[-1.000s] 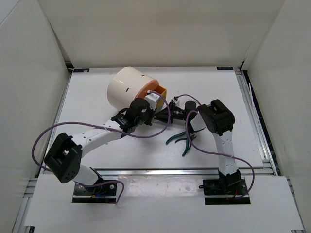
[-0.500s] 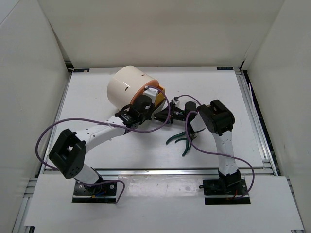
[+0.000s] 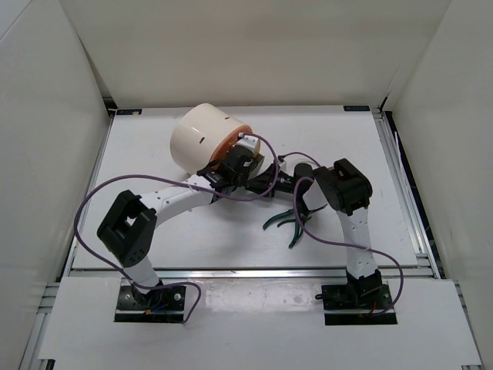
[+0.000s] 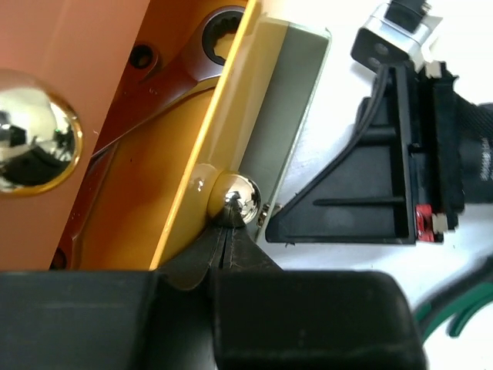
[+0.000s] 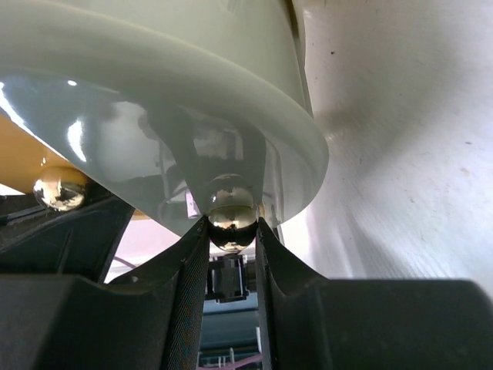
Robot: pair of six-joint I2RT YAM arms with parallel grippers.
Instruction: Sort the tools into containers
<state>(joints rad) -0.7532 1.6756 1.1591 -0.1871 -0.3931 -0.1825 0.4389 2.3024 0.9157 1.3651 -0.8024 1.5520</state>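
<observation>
The cream drum cabinet (image 3: 202,137) lies on its side, its orange face (image 3: 235,148) toward the arms. In the left wrist view a drawer (image 4: 286,108) stands partly pulled out, and a silver ratchet wrench (image 4: 219,35) lies inside it. My left gripper (image 4: 228,228) is shut, its tips against the small brass knob (image 4: 241,199) on that drawer; it shows at the face in the top view (image 3: 248,163). My right gripper (image 5: 233,225) is shut on a brass knob (image 5: 233,214) of a grey-green drawer front (image 5: 154,100); it also shows in the top view (image 3: 271,179). Green-handled pliers (image 3: 283,220) lie on the table.
A larger brass knob (image 4: 27,142) sits on the orange face to the left. Another knob (image 5: 60,187) shows left of my right fingers. Purple cables (image 3: 100,200) loop over the table. White walls enclose the table on three sides.
My left gripper has moved further in, up to the drum's face and the drawer. The right arm and the pliers have not moved.
</observation>
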